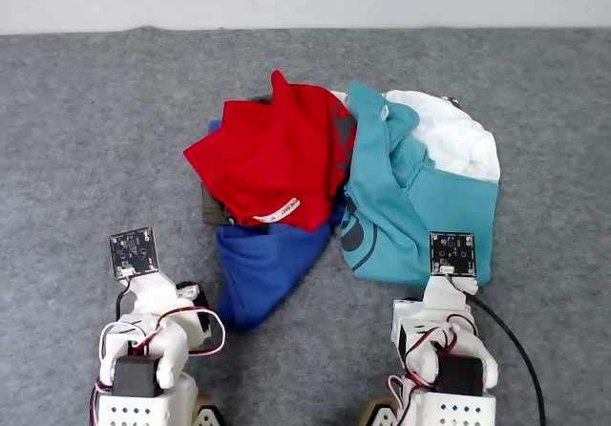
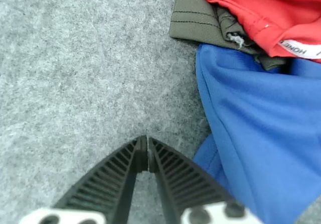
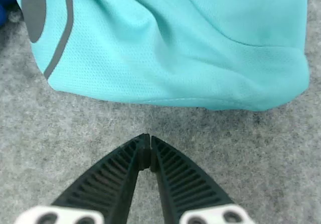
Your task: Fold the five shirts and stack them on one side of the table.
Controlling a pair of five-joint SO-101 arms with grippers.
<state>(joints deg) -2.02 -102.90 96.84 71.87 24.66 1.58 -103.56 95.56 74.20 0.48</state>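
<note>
Your left gripper point(image 2: 147, 147) is pinched together and empty, just left of the blue shirt point(image 1: 263, 259). Olive shirt point(image 2: 195, 18), red shirt point(image 1: 272, 154), teal shirt point(image 1: 420, 206) and white shirt point(image 1: 456, 138) lie heaped with it, none folded; all five remain. Your right gripper point(image 3: 150, 147), likewise closed and empty, sits nearside of the teal hem.

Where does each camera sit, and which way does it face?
High view: fixed above, looking down on table and shirt pile; left arm, right arm at near edge.
Left wrist view: on its wrist, facing past shut left gripper to blue shirt.
Right wrist view: on its wrist, facing past shut right gripper to teal shirt.
Shared: the high view shows both shirts too.
</note>
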